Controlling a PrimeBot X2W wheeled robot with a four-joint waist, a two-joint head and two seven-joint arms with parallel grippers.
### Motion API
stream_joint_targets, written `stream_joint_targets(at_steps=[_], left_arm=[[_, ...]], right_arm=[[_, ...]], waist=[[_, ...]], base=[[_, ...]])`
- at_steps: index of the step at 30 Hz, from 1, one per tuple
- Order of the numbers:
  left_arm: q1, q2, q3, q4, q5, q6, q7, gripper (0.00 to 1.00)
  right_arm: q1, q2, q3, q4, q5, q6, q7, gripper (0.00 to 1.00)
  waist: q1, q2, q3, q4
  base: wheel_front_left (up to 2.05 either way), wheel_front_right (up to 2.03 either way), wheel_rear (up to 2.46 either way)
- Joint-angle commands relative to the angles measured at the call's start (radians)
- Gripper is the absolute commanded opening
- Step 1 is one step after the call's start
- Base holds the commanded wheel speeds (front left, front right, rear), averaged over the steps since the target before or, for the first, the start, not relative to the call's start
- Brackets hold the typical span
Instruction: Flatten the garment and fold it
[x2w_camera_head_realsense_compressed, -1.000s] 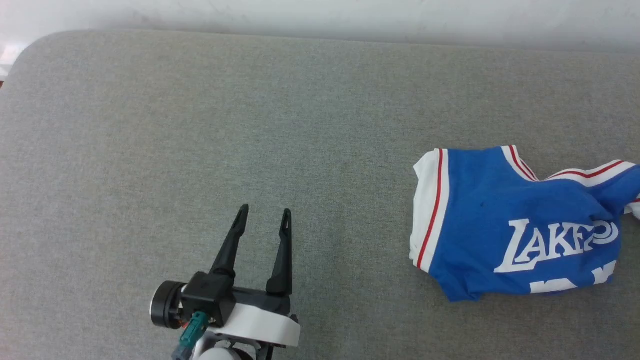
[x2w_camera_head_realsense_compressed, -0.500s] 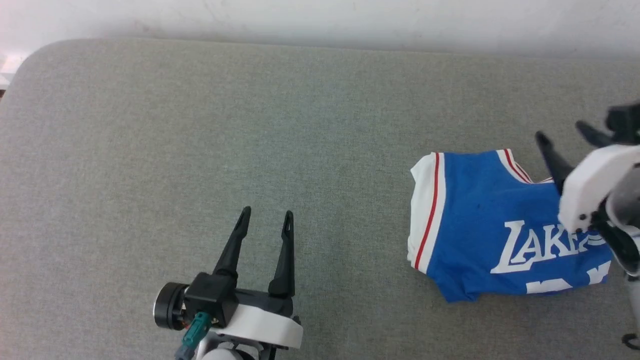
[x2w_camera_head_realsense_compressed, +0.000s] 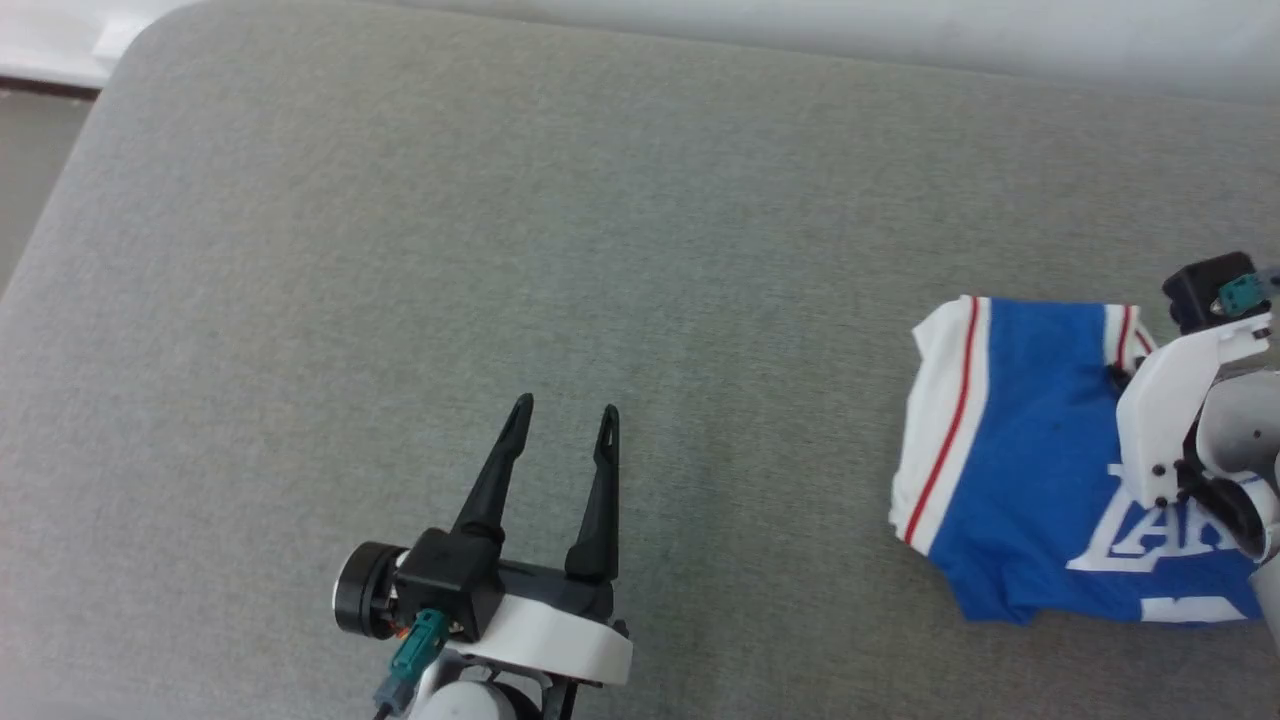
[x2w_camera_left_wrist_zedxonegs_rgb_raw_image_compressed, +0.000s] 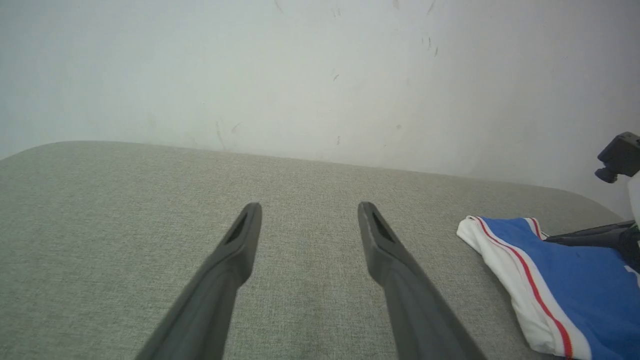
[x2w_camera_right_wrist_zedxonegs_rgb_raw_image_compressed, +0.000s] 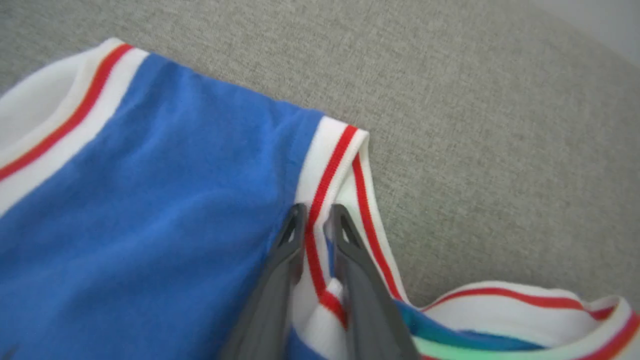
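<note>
The garment (x2w_camera_head_realsense_compressed: 1020, 450) is a blue jersey with red-and-white striped trim and white lettering. It lies crumpled at the right of the grey padded table (x2w_camera_head_realsense_compressed: 600, 250). In the right wrist view my right gripper (x2w_camera_right_wrist_zedxonegs_rgb_raw_image_compressed: 318, 207) has its fingers pinched together on the garment's (x2w_camera_right_wrist_zedxonegs_rgb_raw_image_compressed: 150, 200) striped trim at the far edge, near the shoulder. The right arm's white wrist housing (x2w_camera_head_realsense_compressed: 1170, 410) covers part of the lettering. My left gripper (x2w_camera_head_realsense_compressed: 566, 405) hovers open over bare table at the lower centre, well left of the garment (x2w_camera_left_wrist_zedxonegs_rgb_raw_image_compressed: 575, 280), with nothing between its fingers (x2w_camera_left_wrist_zedxonegs_rgb_raw_image_compressed: 240, 250).
A pale wall (x2w_camera_left_wrist_zedxonegs_rgb_raw_image_compressed: 320, 75) runs along the table's far edge. The table's rounded far-left corner (x2w_camera_head_realsense_compressed: 130, 60) shows, with floor beyond it.
My right arm came in from the right, came down onto the garment's far trim and closed its fingers on it. The head camera shifted. The left gripper held still.
</note>
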Motion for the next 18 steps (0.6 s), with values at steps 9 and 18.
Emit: stream_joint_targets(at_steps=[9,18], left_arm=[[-0.023,-0.002,-0.028,0.007,-0.010,0.013,-0.005,1.00],[-0.025,-0.002,-0.051,0.001,-0.024,0.035,-0.005,1.00]], right_arm=[[-0.219,-0.054,0.116,-0.064,0.006,-0.002,-0.124,0.00],[-0.466,-0.065,0.175,-0.115,0.053,-0.002,-0.167,0.00]], waist=[[0.0000,0.0000,0.024,0.069],[0.0000,0.0000,0.045,0.125]], base=[[0.00,0.00,0.00],[0.00,0.00,0.00]])
